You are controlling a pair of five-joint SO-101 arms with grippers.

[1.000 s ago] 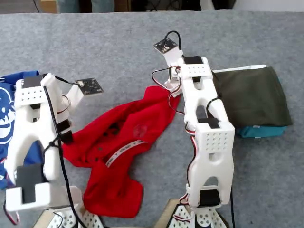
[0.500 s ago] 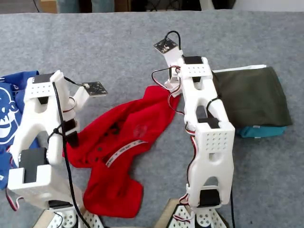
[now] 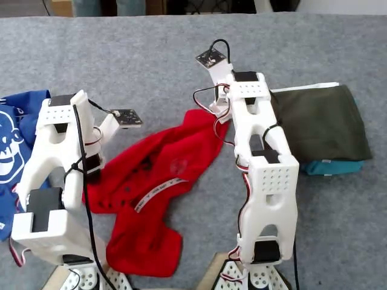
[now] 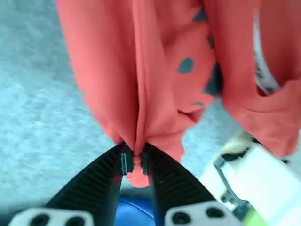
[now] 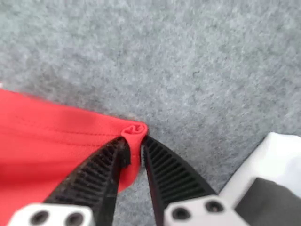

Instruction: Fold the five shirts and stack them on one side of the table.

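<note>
A crumpled red shirt lies across the middle of the grey table. My left gripper is shut on a pinched fold of the red shirt at its left edge, under the left arm. My right gripper is shut on a rolled corner of the red shirt at the shirt's far right tip, just over the table. A blue printed shirt lies unfolded at the left edge, partly under the left arm. On the right a folded dark olive shirt lies on a folded teal shirt.
The right arm stands between the red shirt and the folded stack. A white strip shows along the stack's far edge. Bare grey table stretches across the far half. Both arm bases sit at the near edge.
The left arm has dipped slightly and shut its gripper on the red shirt's left edge. The right arm has kept still.
</note>
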